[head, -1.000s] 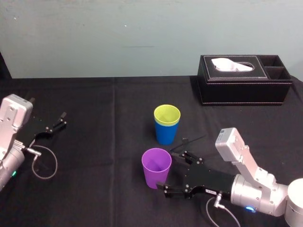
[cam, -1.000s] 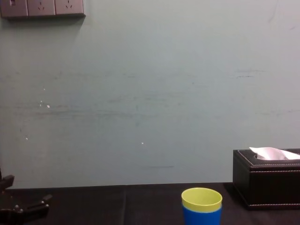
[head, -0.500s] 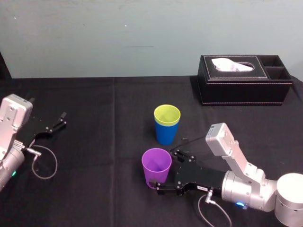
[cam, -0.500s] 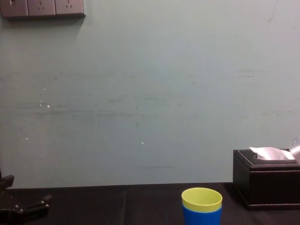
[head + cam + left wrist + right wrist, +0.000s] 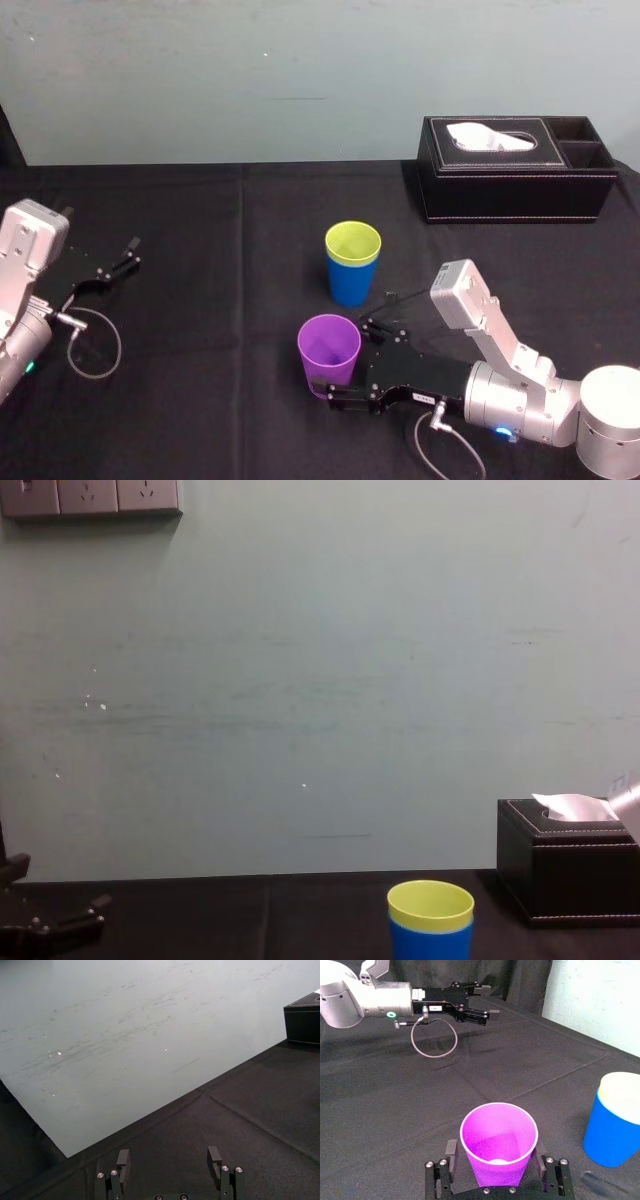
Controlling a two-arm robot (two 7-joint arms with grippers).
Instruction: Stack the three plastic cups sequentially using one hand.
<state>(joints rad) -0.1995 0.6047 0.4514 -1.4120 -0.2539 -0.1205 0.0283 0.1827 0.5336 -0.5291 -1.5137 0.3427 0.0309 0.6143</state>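
Note:
The purple cup (image 5: 329, 350) stands upright on the black table, near its front. My right gripper (image 5: 340, 358) has come in from the right and is just starting to close on it, one finger on each side of the cup (image 5: 498, 1142). Behind it stands the blue cup (image 5: 350, 283) with the lime yellow-green cup (image 5: 353, 243) nested inside; the chest view shows the pair from the side, yellow-green (image 5: 430, 905) above blue (image 5: 430, 942). My left gripper (image 5: 125, 255) rests at the far left, open and holding nothing (image 5: 169, 1160).
A black tissue box (image 5: 515, 170) sits at the back right against the wall. A loop of cable (image 5: 95, 345) hangs beside the left arm. Bare black cloth (image 5: 220, 300) lies between the left arm and the cups.
My right gripper slid forward and left until its fingers came around the purple cup, and is now starting to close. The cup shifted very slightly left. The left arm stayed still.

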